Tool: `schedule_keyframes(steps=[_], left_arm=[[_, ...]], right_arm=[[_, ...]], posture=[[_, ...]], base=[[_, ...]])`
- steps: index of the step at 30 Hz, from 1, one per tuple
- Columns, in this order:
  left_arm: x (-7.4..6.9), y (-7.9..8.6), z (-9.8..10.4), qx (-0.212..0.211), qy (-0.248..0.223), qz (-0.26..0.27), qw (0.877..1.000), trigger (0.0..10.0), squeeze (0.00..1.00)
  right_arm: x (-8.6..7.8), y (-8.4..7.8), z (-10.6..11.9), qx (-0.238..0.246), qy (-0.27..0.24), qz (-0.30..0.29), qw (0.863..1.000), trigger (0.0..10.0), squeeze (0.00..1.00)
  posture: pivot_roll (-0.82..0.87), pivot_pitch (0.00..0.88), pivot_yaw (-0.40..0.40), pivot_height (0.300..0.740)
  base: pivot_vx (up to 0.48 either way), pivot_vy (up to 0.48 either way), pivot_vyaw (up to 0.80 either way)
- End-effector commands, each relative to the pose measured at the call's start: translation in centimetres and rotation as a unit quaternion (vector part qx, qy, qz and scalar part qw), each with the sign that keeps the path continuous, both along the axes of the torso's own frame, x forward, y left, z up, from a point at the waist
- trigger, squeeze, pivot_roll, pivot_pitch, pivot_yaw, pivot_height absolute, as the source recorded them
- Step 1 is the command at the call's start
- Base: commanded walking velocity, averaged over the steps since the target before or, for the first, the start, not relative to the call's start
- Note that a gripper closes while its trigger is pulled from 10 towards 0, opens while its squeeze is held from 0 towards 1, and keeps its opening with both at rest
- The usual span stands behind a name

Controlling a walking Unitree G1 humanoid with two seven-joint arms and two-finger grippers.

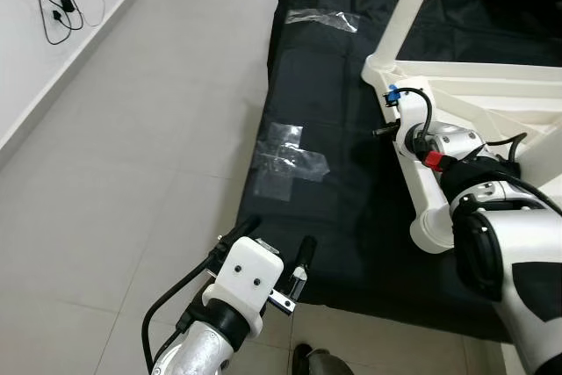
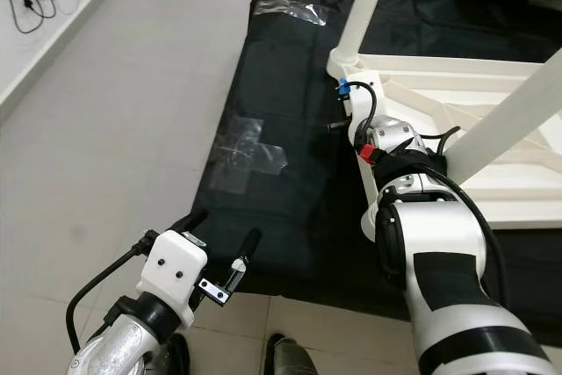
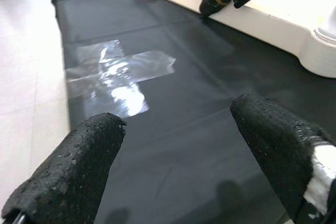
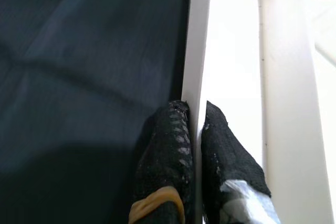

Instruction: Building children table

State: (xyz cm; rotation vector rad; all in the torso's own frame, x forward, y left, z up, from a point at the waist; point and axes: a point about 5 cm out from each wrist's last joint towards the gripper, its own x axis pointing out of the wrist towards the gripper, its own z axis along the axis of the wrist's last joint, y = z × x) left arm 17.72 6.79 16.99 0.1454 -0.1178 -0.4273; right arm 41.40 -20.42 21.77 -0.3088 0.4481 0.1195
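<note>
Right gripper (image 4: 195,129) pinched on thin edge of white table (image 1: 492,94), table upside down on black mat (image 1: 325,111) at right of frame, right arm reaching forward, left gripper (image 1: 277,248) spread wide, hovering low over mat's near edge, probably not touching.

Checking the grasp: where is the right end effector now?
The right end effector pinches the white plastic table's edge, over the black mat, on the robot's right.
</note>
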Motion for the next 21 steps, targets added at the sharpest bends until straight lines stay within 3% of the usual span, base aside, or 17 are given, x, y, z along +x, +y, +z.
schedule_keyframes(steps=[1, 2, 6, 8, 10, 12, 13, 14, 15, 16, 17, 20, 21], left_arm=[[-0.4, -0.7, -0.2, -0.010, 0.010, -0.011, 1.000, 10.0, 0.00], [-0.2, -0.7, -0.2, -0.009, 0.008, -0.010, 1.000, 10.0, 0.00], [0.0, -0.7, -0.2, -0.008, 0.004, -0.009, 1.000, 10.0, 0.00], [0.3, -0.7, -0.2, -0.006, 0.001, -0.009, 1.000, 10.0, 0.00], [0.3, -0.7, -0.2, -0.006, 0.001, -0.009, 1.000, 10.0, 0.00], [0.5, -0.7, -0.2, -0.007, -0.001, -0.009, 1.000, 10.0, 0.00], [0.5, -0.7, -0.2, -0.007, -0.001, -0.009, 1.000, 10.0, 0.00], [0.5, -0.7, -0.2, -0.006, -0.002, -0.008, 1.000, 10.0, 0.00], [0.5, -0.7, -0.2, -0.006, -0.002, -0.008, 1.000, 10.0, 0.00], [0.6, -0.7, -0.2, -0.006, -0.002, -0.007, 1.000, 10.0, 0.00], [0.6, -0.7, -0.2, -0.006, -0.002, -0.007, 1.000, 10.0, 0.00], [0.7, -0.6, -0.2, -0.005, -0.002, -0.006, 1.000, 10.0, 0.00], [0.7, -0.6, -0.2, -0.005, -0.002, -0.006, 1.000, 10.0, 0.00]], right_arm=[[-0.5, 1.9, -2.4, -0.026, 0.061, 0.088, 0.994, 0.0, 0.00], [-0.7, 2.3, -2.3, -0.021, 0.076, 0.134, 0.988, 0.0, 0.00], [-0.9, 2.7, -2.1, -0.022, 0.095, 0.195, 0.976, 0.0, 0.00], [-1.4, 2.4, -2.2, -0.046, 0.110, 0.264, 0.957, 0.0, 0.00], [-1.4, 2.4, -2.2, -0.046, 0.110, 0.264, 0.957, 0.0, 0.00], [-2.1, 2.0, -2.4, -0.057, 0.135, 0.323, 0.935, 0.0, 0.00], [-2.1, 2.0, -2.4, -0.057, 0.135, 0.323, 0.935, 0.0, 0.00], [-2.6, 1.5, -2.5, -0.058, 0.151, 0.359, 0.919, 0.0, 0.00], [-2.6, 1.5, -2.5, -0.058, 0.151, 0.359, 0.919, 0.0, 0.00], [-3.2, 0.9, -2.7, -0.063, 0.169, 0.391, 0.903, 0.0, 0.00], [-3.2, 0.9, -2.7, -0.063, 0.169, 0.391, 0.903, 0.0, 0.00], [-5.3, -0.8, -2.7, -0.060, 0.209, 0.468, 0.857, 0.0, 0.00], [-5.3, -0.8, -2.7, -0.060, 0.209, 0.468, 0.857, 0.0, 0.00]], posture=[[0.08, 0.232, -0.094, 0.740], [0.08, 0.229, -0.093, 0.740], [0.08, 0.227, -0.089, 0.740], [0.07, 0.224, -0.089, 0.740], [0.07, 0.224, -0.089, 0.740], [0.07, 0.222, -0.091, 0.740], [0.07, 0.222, -0.091, 0.740], [0.07, 0.223, -0.091, 0.740], [0.07, 0.223, -0.091, 0.740], [0.07, 0.224, -0.091, 0.740], [0.07, 0.224, -0.091, 0.740], [0.07, 0.224, -0.085, 0.740], [0.07, 0.224, -0.085, 0.740]], base=[[0.000, 0.000, 0.00], [0.000, 0.000, 0.00], [0.000, 0.000, 0.00], [0.000, 0.000, 0.00], [0.000, 0.000, 0.00], [0.000, 0.000, 0.00], [0.000, 0.000, 0.00], [0.000, 0.000, 0.00], [0.000, 0.000, 0.00], [0.000, 0.000, 0.00], [0.000, 0.000, 0.00], [0.000, 0.000, 0.00], [0.000, 0.000, 0.00]])
